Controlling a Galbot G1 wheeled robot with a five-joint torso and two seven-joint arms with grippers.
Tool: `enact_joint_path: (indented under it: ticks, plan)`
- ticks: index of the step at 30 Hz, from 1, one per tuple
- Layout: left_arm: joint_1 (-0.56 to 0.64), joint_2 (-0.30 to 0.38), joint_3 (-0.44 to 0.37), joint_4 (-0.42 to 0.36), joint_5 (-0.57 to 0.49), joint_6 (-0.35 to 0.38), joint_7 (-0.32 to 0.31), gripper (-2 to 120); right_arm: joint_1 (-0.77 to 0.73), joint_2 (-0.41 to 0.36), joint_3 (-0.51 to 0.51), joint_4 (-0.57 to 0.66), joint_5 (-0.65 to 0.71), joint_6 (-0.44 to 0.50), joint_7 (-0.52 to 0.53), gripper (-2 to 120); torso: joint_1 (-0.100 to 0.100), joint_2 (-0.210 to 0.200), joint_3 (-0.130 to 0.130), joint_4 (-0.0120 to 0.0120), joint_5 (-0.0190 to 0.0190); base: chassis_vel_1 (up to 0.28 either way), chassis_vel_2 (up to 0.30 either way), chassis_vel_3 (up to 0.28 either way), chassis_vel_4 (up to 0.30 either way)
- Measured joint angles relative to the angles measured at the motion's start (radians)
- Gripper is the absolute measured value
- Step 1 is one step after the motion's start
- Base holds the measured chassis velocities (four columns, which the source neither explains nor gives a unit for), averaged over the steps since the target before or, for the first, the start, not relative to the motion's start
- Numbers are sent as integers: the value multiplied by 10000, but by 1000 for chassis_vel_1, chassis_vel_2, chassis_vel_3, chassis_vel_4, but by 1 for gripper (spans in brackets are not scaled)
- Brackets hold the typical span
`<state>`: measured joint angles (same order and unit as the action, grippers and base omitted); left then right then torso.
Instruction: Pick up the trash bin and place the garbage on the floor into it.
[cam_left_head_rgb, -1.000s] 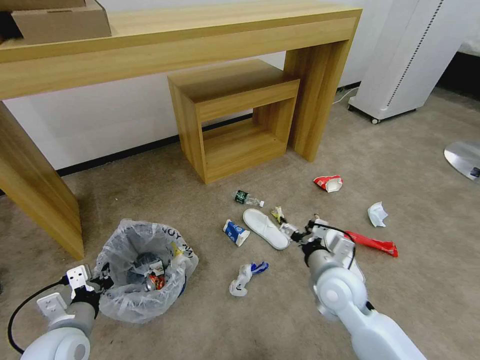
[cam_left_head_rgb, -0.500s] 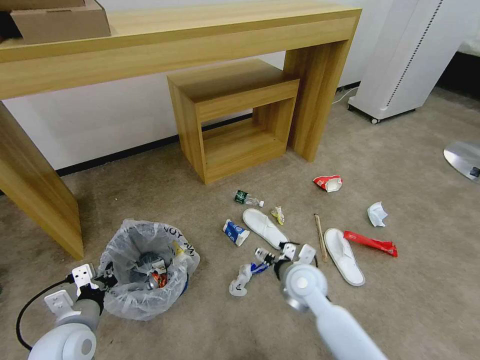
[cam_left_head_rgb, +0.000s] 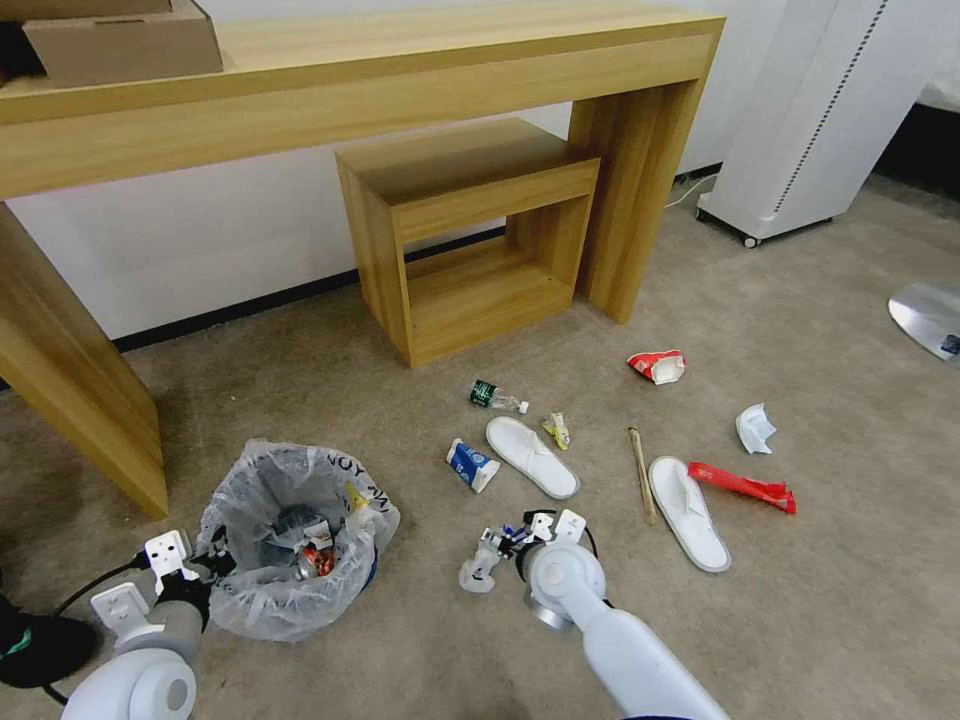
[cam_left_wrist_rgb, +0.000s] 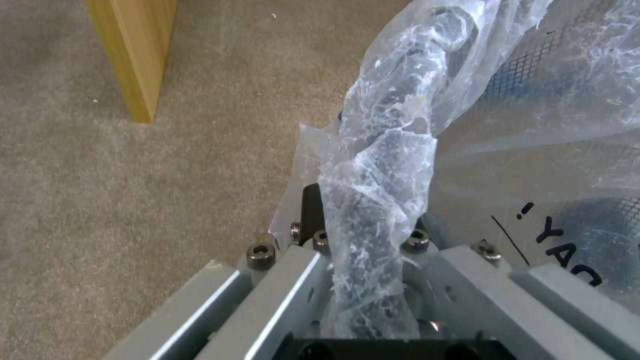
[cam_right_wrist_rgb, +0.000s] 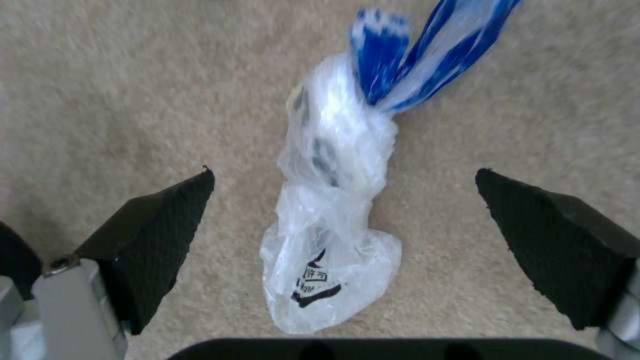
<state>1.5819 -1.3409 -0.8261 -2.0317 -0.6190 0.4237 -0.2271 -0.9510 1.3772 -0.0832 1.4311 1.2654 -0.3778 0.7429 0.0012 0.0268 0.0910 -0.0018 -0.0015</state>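
Note:
The trash bin (cam_left_head_rgb: 290, 545), blue with a clear lettered bag (cam_left_wrist_rgb: 400, 125), stands on the beige floor (cam_left_head_rgb: 400, 640) at the lower left. My left gripper (cam_left_head_rgb: 208, 568) (cam_left_wrist_rgb: 360, 245) is shut on its near rim, with the bag pinched between the jaws. My right gripper (cam_left_head_rgb: 498, 543) (cam_right_wrist_rgb: 343, 172) is open and hovers over a white-blue plastic scrap (cam_left_head_rgb: 476, 572) (cam_right_wrist_rgb: 333, 225), one finger (cam_right_wrist_rgb: 160, 230) on each side of it and not touching. Other garbage lies beyond: two white slippers (cam_left_head_rgb: 532, 457) (cam_left_head_rgb: 688, 512), a blue-white carton (cam_left_head_rgb: 471, 465), a bottle (cam_left_head_rgb: 495, 397), a wooden stick (cam_left_head_rgb: 640, 472) and a red wrapper (cam_left_head_rgb: 742, 485).
A long wooden desk (cam_left_head_rgb: 400, 90) spans the back, its leg (cam_left_head_rgb: 70, 380) just beyond the bin, with a low wooden stool (cam_left_head_rgb: 470, 240) under it. A white appliance (cam_left_head_rgb: 800, 120) and a silver chair base (cam_left_head_rgb: 925, 315) stand at the right. A dark object (cam_left_head_rgb: 35, 648) sits at the lower left edge.
My right arm swung left and down from beside the slippers to over the white-blue scrap. The left gripper kept its hold on the bin. A dark object appeared at the lower left edge.

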Motion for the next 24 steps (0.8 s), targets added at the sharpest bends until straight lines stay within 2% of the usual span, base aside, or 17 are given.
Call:
enact_joint_path:
  ticks: [17, 24]
  plan:
    - [121, 101, -6, -57, -52, -258, 112, 1, 632, 977, -554, -2399, -1276, 314, -1143, 100, -1, 0, -1, 0, 1, 0, 0, 0, 0]
    - [93, 133, 8, 18, -57, -360, 174, 1, 803, 1225, -612, -2791, -1678, 460, -1308, 86, -1, 0, -1, -3, -3, 0, 0, 0, 0]
